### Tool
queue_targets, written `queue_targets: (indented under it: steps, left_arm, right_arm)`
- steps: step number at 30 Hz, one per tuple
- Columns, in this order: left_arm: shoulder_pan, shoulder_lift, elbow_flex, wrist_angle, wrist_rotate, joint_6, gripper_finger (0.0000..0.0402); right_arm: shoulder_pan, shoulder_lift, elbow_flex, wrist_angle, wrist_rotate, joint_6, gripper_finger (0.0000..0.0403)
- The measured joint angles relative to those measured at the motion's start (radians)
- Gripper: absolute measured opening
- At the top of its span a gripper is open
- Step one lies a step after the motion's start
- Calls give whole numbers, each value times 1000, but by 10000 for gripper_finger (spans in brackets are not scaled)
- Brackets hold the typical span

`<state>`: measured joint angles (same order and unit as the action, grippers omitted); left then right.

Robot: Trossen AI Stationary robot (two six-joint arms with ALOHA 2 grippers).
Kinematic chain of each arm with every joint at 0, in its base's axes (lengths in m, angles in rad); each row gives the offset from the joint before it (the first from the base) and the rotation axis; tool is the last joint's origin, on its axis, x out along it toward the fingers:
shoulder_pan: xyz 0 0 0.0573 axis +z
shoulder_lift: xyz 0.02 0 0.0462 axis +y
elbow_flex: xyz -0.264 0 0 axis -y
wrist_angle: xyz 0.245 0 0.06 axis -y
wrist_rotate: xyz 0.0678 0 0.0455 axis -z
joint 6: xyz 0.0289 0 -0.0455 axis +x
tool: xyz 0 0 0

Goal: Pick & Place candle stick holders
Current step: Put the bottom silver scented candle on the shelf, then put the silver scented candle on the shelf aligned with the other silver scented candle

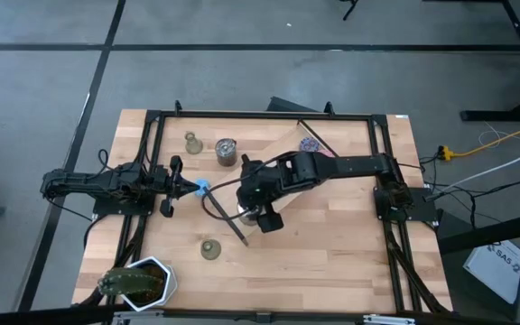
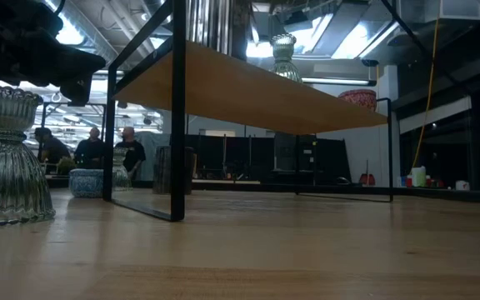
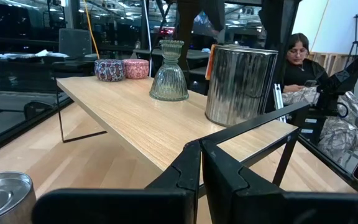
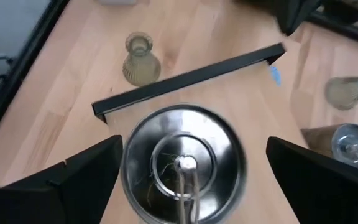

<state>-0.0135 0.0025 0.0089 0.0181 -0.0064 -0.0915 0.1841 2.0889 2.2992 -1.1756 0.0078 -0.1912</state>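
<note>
The right gripper [image 1: 262,215] is positioned over the middle of the wooden table [image 1: 332,235], directly above a round silver tin [image 4: 182,163]; its jaws are spread wide, one finger [image 4: 73,180] standing on each side of the tin, and no contact with the tin can be confirmed. The left gripper [image 1: 193,187] is held out over the left-centre of the table, its fingers [image 3: 188,171] pressed together with nothing between them, and a small blue item [image 1: 203,186] is seen at its tip. Three candle stick holders are located. One holder [image 1: 193,143] stands upright at the far left of the table, just beside a second silver tin [image 1: 227,151] on its right. A second holder [image 1: 210,249] stands at the near left, apart from both grippers and near the end of the black end frame of a raised wooden shelf. A third, ribbed holder [image 2: 5,158] is seen large at the left of the low view; whether it is one of the two already listed cannot be told. A glittery purple puck [image 1: 311,143] lies at the far centre. A white-rimmed container [image 1: 143,282] holding dark green material rests at the near left corner. A seated person [image 3: 298,62] is visible beyond the table.
</note>
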Motion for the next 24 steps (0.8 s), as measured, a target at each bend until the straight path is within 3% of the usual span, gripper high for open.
queue_targets:
  steps: [10,24]
  left_arm:
    - [0,0,0,5,0,0,12]
    - [0,0,0,7,0,0,11]
  right_arm:
    - [7,-53,1,-28,45,29,400]
    - [26,-77,0,-61,153,191,387]
